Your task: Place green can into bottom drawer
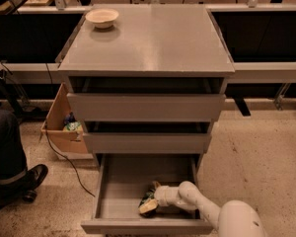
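The bottom drawer [121, 181] of the grey cabinet is pulled out, and its plain grey inside shows. My white arm reaches into it from the lower right. My gripper [149, 200] is low inside the drawer, right of its middle. A small dark green shape between the fingers looks like the green can [148, 200], close to the drawer floor and mostly hidden by the gripper.
A beige bowl [102, 18] sits on the cabinet top [153, 38] at the back left. The two upper drawers [145, 107] stand slightly open. A cardboard box [64, 125] with items stands left of the cabinet. A person's leg and shoe [15, 174] are at the far left.
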